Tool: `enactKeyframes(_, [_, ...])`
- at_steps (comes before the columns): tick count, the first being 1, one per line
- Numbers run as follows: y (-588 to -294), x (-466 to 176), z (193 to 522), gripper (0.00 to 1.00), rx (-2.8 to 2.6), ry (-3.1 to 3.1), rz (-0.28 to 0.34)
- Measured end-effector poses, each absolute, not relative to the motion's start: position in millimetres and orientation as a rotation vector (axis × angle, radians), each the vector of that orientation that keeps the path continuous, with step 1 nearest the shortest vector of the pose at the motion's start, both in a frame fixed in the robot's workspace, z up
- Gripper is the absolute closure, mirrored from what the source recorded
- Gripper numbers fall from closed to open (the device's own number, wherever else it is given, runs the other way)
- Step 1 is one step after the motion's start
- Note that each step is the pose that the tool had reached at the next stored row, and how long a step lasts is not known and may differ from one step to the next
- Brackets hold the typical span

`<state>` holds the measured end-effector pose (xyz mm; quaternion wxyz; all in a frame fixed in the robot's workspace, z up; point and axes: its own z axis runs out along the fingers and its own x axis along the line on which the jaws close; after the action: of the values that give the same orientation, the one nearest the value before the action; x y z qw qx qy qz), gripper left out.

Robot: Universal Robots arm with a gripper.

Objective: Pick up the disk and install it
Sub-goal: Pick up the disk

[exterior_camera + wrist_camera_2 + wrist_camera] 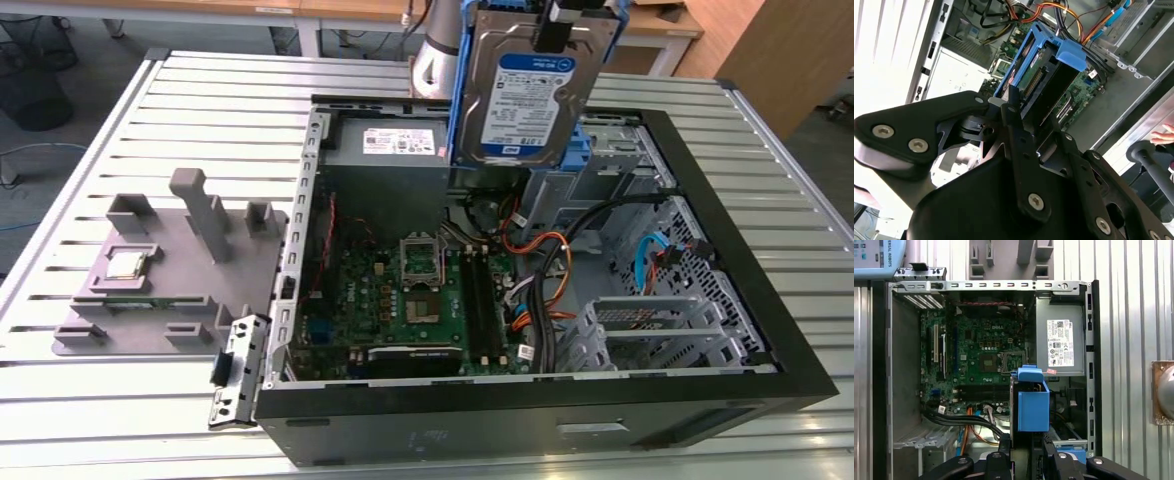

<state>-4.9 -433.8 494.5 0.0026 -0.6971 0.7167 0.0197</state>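
Observation:
The disk (534, 95), a silver hard drive with a white and blue label in a blue plastic bracket, hangs upright above the back of the open computer case (534, 400). My gripper (566, 22) is shut on the disk's upper end. In the first wrist view the disk (1032, 402) is seen edge-on, blue bracket facing the camera, with the gripper (1026, 442) clamped around it over the case's drive area. In the second wrist view one black finger (1013, 107) presses the side of the disk (1041, 75).
The case lies open on a slatted metal table (107, 130), showing the motherboard (414, 300), the grey power-supply box (387, 150), orange and black cables (561, 250) and a blue-edged drive bay (577, 160). On the exterior view's left, a grey fixture (174, 280) holds a small square chip (127, 263). A person's hand (1165, 135) is near the case.

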Motion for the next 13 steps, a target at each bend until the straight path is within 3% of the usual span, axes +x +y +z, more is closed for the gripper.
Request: enactKeyframes(13, [-458, -5, 494, 0.65, -2.185, 2.247, 0.064])
